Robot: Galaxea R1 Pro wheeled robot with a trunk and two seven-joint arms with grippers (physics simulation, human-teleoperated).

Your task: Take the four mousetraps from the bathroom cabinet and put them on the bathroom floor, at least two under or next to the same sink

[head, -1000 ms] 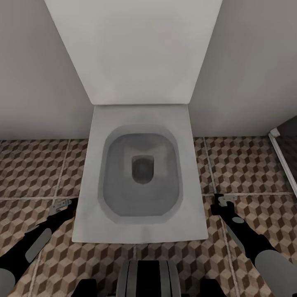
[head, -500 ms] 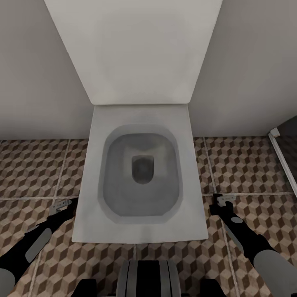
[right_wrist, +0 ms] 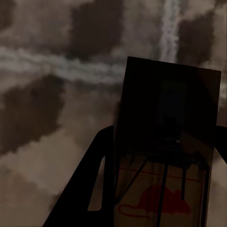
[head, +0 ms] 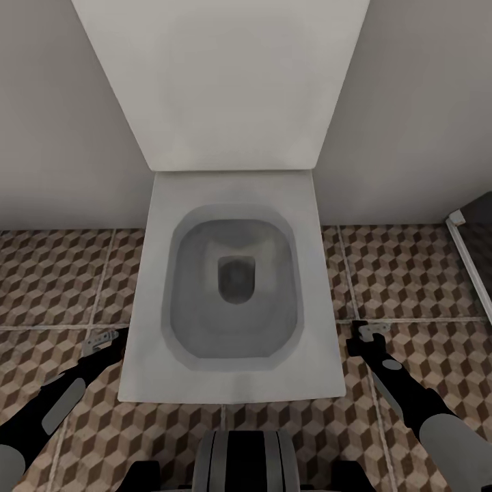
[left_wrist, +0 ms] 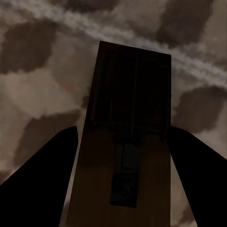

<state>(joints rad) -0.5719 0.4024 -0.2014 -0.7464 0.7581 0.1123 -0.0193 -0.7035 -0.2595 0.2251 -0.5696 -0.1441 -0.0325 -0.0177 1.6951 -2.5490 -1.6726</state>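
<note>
Tiled in a brown, beige and white cube pattern with pale grout lines, the bathroom floor [head: 61,280] runs to a plain pale wall, and a white square-edged toilet [head: 232,287] with its lid raised stands squarely ahead of the robot. Both arms hang low, one on each side of the bowl. The left gripper [head: 102,339] is clamped on a small flat brown wooden mousetrap with thin wire [left_wrist: 128,142], seen in the left wrist view between the two dark fingers, above the tiles. The right gripper [head: 374,333] likewise grips a second brown wooden mousetrap with a red mouse mark [right_wrist: 165,156], held over a grout crossing.

The main risk, as I judge it, is letting go here: both boards would land on the right floor surface, yet beside the toilet and not by any sink, so the under-or-next-to-the-sink condition could fail. A drop from this height might also flip a trap or send it sliding under the bowl, where it would be hard to reach again.

The toilet itself blocks any move forward, and each forearm sits close to its rim, so turning the base could knock an arm against it. A dark framed panel with a white edge [head: 471,266] stands at the right, narrowing that side.
</note>
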